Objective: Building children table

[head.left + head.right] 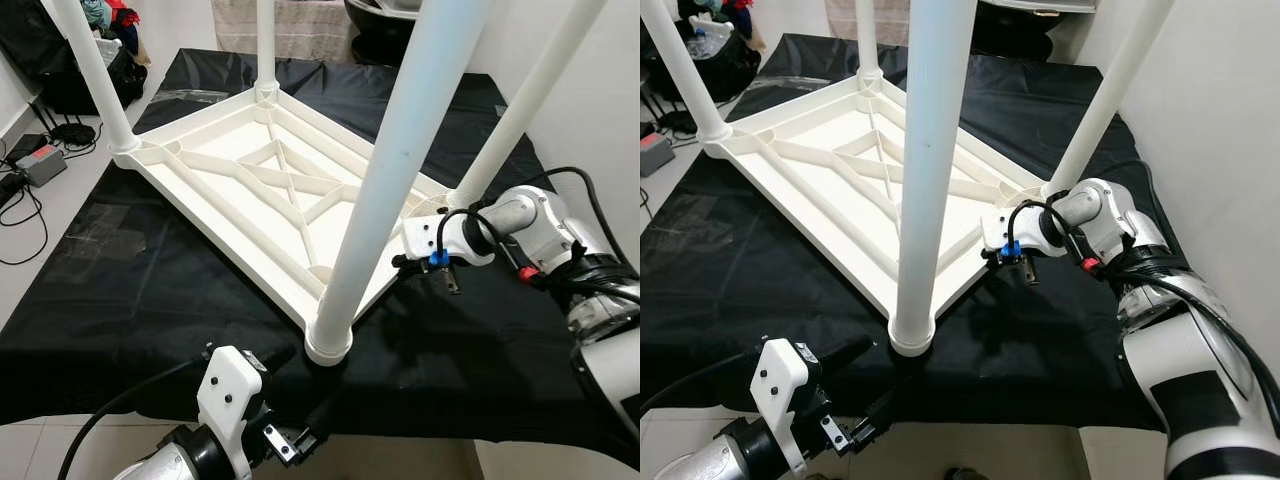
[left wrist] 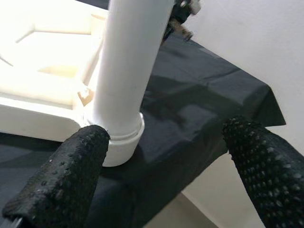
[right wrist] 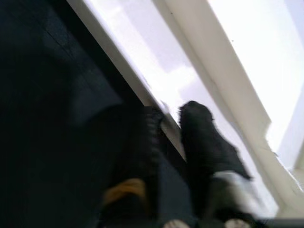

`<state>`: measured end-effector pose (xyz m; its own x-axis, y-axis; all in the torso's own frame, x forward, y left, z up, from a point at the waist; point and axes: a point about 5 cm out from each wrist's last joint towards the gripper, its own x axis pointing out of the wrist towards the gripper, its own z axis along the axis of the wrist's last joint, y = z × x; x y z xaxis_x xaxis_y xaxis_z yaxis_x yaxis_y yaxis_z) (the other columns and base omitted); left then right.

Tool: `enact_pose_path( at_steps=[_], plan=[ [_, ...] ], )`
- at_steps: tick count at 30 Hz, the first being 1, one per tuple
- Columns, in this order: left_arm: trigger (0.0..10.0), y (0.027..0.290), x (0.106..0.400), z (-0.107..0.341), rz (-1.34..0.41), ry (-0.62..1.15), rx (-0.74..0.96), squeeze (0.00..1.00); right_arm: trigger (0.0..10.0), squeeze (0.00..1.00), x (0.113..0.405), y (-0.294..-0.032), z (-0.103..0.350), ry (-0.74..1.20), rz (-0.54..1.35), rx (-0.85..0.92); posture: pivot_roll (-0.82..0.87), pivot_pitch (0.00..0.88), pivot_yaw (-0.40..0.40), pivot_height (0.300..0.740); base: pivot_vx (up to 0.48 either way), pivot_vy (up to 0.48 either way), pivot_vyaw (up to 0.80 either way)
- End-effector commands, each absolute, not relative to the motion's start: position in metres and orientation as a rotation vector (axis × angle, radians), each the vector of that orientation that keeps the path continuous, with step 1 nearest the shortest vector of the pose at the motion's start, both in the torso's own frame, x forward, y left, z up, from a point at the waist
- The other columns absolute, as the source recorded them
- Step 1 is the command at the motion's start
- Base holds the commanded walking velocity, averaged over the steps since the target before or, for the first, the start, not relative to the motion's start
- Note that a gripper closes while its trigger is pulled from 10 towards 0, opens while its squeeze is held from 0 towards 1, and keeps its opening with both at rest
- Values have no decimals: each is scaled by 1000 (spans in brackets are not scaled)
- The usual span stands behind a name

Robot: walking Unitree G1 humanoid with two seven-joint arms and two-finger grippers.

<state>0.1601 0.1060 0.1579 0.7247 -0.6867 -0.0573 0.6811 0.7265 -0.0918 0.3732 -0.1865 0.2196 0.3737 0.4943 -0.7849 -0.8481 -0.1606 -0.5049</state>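
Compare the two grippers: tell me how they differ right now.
The left gripper is open, its fingers spread wide beside the base of the nearest leg; the right gripper is shut on the tabletop rim. The left gripper grips nothing, with one finger right at the leg's collar; the right gripper pinches the tabletop edge near the far right leg. Both have black fingers and work over the black cloth.

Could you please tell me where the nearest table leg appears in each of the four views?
Left eye: nearest leg, centre, its foot at the tabletop corner.
Right eye: left of centre.
Left wrist: top centre, between the left gripper fingers.
Right wrist: I cannot make it out.
Shared landmark: black cloth.
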Motion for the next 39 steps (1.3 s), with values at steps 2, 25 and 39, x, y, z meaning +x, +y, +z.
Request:
enact_pose_path(
  at_steps=[2, 25, 39],
  plan=[
    [10000, 104, 156, 155, -765, 116, -88, 0, 10000, 1000, 369, -187, 200, 450, 1268, -1234, 11, 206, -111, 740, 0, 0, 0],
    [10000, 99, 156, 155, -764, 108, -90, 0, 0, 0, 374, -179, 192, 649, 1256, -1287, 0, 204, -129, 740, 0, 0, 0],
    [10000, 98, 156, 154, -781, 109, -89, 0, 0, 0, 366, -163, 188, 712, 1315, -904, -3, 192, -122, 740, 0, 0, 0]
  ],
)
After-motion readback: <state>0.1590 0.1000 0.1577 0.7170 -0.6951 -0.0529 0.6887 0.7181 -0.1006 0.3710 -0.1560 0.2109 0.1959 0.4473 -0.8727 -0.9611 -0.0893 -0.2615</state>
